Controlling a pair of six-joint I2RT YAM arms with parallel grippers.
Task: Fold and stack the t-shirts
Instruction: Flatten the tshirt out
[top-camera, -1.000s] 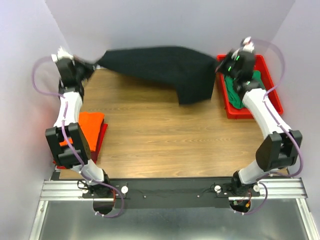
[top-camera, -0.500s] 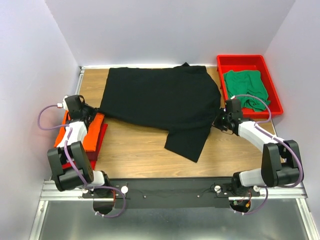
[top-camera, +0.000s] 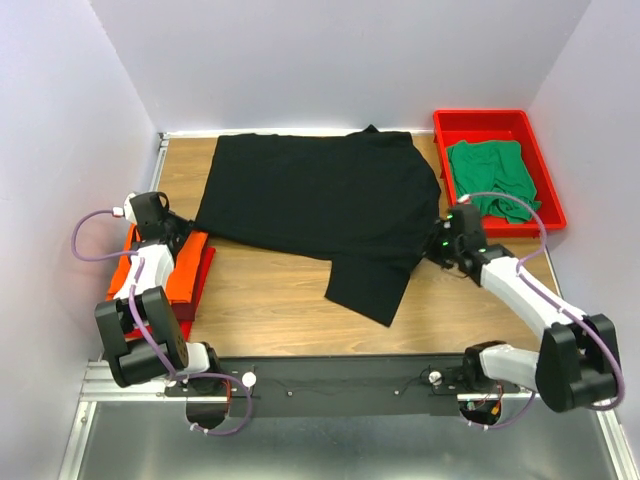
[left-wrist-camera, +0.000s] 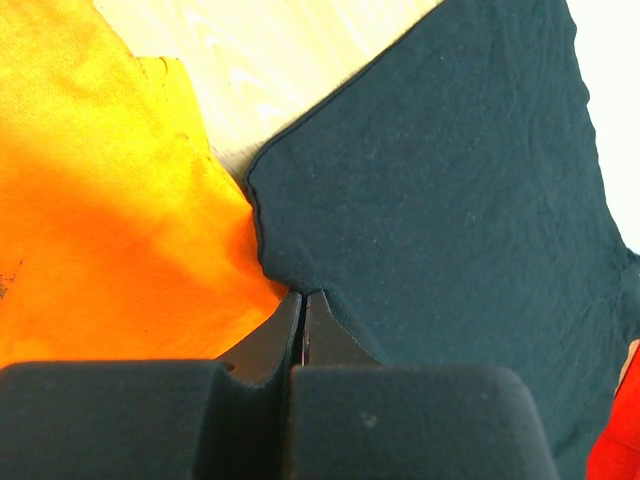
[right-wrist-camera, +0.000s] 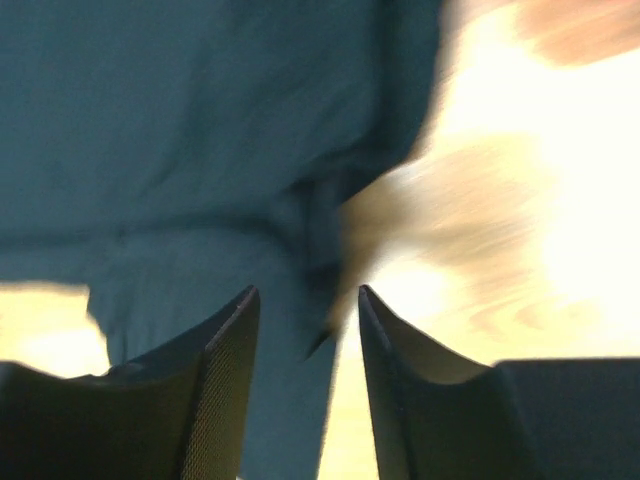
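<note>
Nearest, on the tabletop (top-camera: 270, 290): note the black t-shirt's (top-camera: 320, 195) drooping corner, not yet flat. Mid-depth: gripping the shirt's left edge with the left gripper (left-wrist-camera: 303, 297), jaws pinched shut, just beside the orange t-shirt (top-camera: 185, 265). Hovering at the right edge with the right gripper (right-wrist-camera: 305, 292), jaws about half parted, clasping nothing. Smooth outward evenly before folding, to avoid bunching. Farthest: leave the green t-shirt (top-camera: 490, 175) in the red tray (top-camera: 480, 120).
</note>
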